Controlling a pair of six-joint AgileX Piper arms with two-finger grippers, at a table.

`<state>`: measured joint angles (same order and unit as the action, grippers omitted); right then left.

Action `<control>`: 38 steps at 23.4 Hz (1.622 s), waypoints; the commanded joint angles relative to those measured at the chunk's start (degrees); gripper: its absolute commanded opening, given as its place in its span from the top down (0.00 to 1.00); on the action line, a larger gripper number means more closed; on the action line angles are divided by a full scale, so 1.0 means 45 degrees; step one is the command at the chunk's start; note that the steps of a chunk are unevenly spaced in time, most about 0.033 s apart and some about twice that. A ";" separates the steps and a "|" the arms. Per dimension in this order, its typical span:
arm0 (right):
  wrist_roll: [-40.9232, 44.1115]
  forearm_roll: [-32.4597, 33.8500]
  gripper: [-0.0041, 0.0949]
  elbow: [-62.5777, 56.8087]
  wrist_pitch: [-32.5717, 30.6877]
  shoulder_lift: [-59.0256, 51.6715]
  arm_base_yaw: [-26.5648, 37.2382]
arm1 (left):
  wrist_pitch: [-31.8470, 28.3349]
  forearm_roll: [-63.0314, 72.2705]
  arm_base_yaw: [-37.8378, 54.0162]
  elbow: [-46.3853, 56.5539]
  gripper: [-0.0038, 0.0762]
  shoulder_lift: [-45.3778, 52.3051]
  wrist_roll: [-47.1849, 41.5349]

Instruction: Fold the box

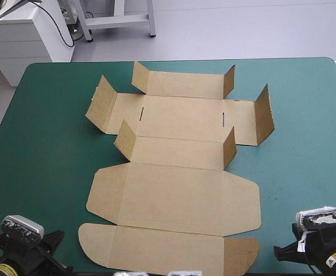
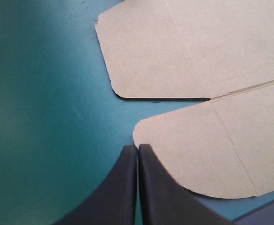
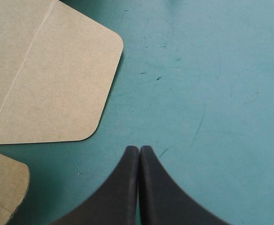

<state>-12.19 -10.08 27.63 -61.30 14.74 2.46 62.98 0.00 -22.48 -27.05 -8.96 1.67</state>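
Observation:
The brown box (image 1: pixel 176 172) lies as a cut sheet in the middle of the teal-green table, its near panels flat. Several small flaps at the far half stand raised. My left gripper (image 2: pixel 137 147) is shut with nothing in it, over the cover at the near left corner, its tip beside the rounded near flap (image 2: pixel 207 154). My right gripper (image 3: pixel 139 149) is shut too, above bare cover at the near right, a little clear of the box's rounded side flap (image 3: pixel 57 79). In the high view only the wrists show, at the near corners.
The teal-green cover (image 1: pixel 47 149) lies bare on both sides of the sheet. A white cabinet (image 1: pixel 24 34) and a grey stand's legs (image 1: pixel 119 20) are beyond the table's far edge.

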 commanded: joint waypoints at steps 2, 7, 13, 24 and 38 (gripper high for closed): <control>-0.0072 -0.0130 0.98 0.0601 0.0699 0.0305 -0.0030 | -0.0779 0.0186 -0.0063 -0.0282 0.96 -0.0218 -0.0114; -0.0112 -0.0130 0.98 0.1536 0.0699 0.1288 -0.0030 | -0.0779 0.0186 -0.0063 -0.0282 0.96 -0.0218 -0.0114; -0.0811 -0.0229 0.98 0.3324 0.0746 0.3402 -0.0030 | -0.0779 0.0186 -0.0063 -0.0282 0.96 -0.0218 -0.0114; -0.1190 -0.2287 0.98 0.9192 0.0427 0.9765 -0.0030 | -0.0779 0.0186 -0.0063 -0.0282 0.96 -0.0218 -0.0114; -0.0051 -0.4267 0.55 1.2301 -0.0743 1.5597 -0.0481 | -0.0779 0.0186 -0.0063 -0.0282 0.96 -0.0218 -0.0114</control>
<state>-11.98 -27.45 80.20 -65.28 84.42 1.53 62.98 0.00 -22.48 -27.05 -8.96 1.67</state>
